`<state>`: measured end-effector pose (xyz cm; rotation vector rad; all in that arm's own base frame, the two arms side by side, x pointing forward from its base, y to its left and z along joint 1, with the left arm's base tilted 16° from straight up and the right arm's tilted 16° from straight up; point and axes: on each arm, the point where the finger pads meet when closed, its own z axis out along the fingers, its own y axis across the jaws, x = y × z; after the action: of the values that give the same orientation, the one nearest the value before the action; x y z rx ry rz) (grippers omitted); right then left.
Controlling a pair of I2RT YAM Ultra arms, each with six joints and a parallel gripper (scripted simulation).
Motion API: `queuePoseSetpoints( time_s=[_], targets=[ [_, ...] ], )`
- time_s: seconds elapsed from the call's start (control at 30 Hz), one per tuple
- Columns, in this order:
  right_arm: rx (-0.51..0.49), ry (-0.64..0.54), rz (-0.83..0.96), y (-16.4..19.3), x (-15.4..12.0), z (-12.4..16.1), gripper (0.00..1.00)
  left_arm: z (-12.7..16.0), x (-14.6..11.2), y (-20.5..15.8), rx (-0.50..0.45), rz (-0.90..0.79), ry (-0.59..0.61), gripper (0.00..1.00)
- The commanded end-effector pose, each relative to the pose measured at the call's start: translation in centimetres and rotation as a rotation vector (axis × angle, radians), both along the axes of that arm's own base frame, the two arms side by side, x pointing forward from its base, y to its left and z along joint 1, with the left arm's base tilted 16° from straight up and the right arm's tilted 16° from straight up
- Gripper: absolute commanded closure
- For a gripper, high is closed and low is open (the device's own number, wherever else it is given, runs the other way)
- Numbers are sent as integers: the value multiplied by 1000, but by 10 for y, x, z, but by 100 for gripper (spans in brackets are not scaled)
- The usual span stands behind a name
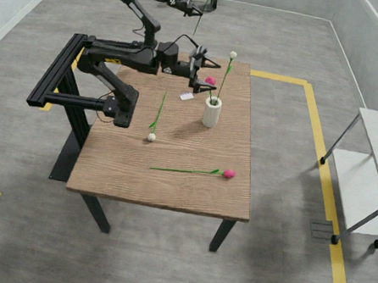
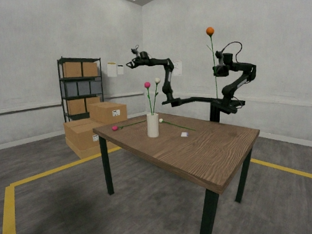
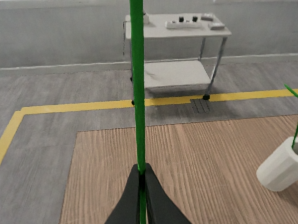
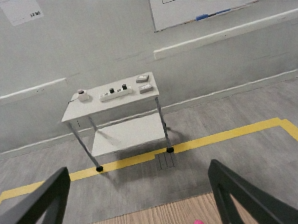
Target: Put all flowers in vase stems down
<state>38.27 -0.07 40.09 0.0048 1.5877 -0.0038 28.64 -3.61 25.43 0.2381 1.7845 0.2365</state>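
My left gripper (image 1: 202,14) (image 2: 215,72) (image 3: 141,169) is shut on the green stem of the orange flower (image 2: 210,31) (image 3: 137,75), held high above the table's back part, nearly upright, head up and stem end down. The white vase (image 1: 211,115) (image 2: 153,127) (image 3: 280,167) stands upright, holding a pink flower (image 1: 210,81) (image 2: 147,85) and a white flower (image 1: 233,55) (image 2: 157,80), heads up. Another white flower (image 1: 152,137) (image 2: 161,120) and another pink flower (image 1: 229,173) (image 2: 114,128) lie on the table. My right gripper (image 1: 217,77) (image 2: 128,65) (image 4: 141,169) is open and empty, high up.
A small white card (image 1: 186,96) (image 2: 184,134) lies on the wooden table (image 1: 120,174) (image 2: 216,148) near the vase. A white cart (image 1: 363,189) (image 3: 172,75) (image 4: 130,135) stands on the floor away from the table.
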Motion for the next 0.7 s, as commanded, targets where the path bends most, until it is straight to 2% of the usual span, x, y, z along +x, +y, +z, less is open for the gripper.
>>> queuePoseSetpoints(
  time_s=[0.0, 0.67],
  targets=[
    [2, 4, 2, 0, 4, -2, 0, 20, 2, -3, -16, -32, -113, 100],
    [2, 4, 2, 0, 4, -2, 0, 28, -1, -4, -23, -70, -254, 100]
  ],
)
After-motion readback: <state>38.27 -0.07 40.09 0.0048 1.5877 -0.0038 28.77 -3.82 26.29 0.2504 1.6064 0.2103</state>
